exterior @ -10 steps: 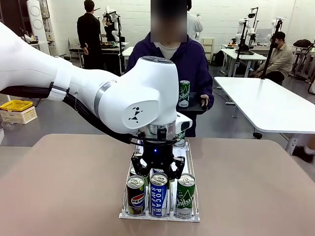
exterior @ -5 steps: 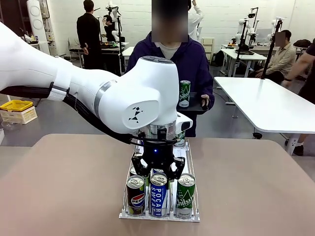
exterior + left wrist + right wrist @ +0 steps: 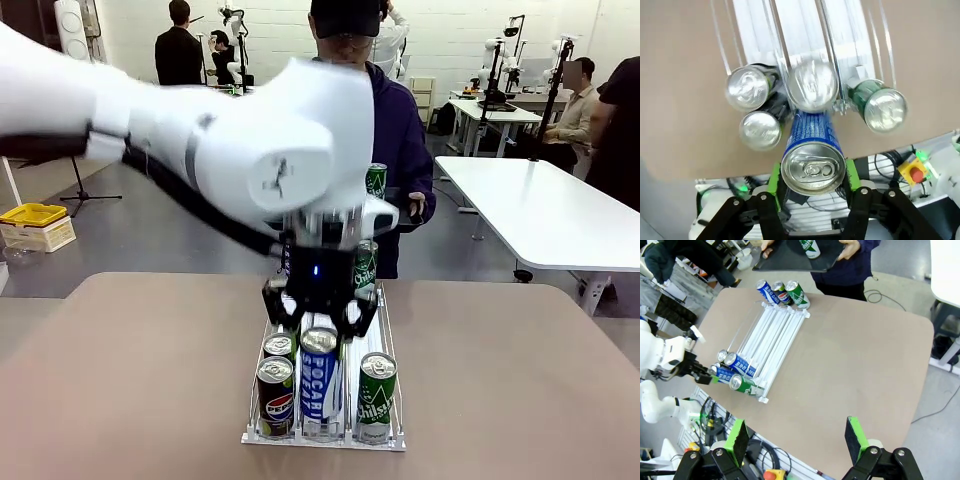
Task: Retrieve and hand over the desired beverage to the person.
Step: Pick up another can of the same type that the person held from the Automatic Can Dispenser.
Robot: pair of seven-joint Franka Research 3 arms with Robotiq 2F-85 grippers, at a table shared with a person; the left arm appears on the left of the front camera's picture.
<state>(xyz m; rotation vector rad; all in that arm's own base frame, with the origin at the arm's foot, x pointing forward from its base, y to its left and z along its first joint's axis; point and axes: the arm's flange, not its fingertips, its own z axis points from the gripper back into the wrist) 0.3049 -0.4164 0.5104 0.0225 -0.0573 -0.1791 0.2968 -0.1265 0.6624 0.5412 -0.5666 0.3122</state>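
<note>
- Since a second ago the left arm has risen, lifting the blue Pocari Sweat can (image 3: 320,383) partly up out of the middle lane of the clear rack (image 3: 393,436); before, that can stood level with its neighbours.
- The left gripper (image 3: 811,176) pinches this blue can just below its top, a green pad pressed on each side.
- At the rack's near end, a Pepsi can (image 3: 275,394) stands to the left of the lifted can, with another can right behind it, and a green Chilsung can (image 3: 377,396) stands to the right.
- The right gripper (image 3: 797,439) hangs high over the table (image 3: 855,355) with its fingers spread wide, gripping nothing.
- At the rack's far end three more cans (image 3: 783,294) stand side by side.
- Beyond the table, the person (image 3: 400,140) holds a dark tray (image 3: 790,260) with both hands; a green can (image 3: 375,181) stands on it.
</note>
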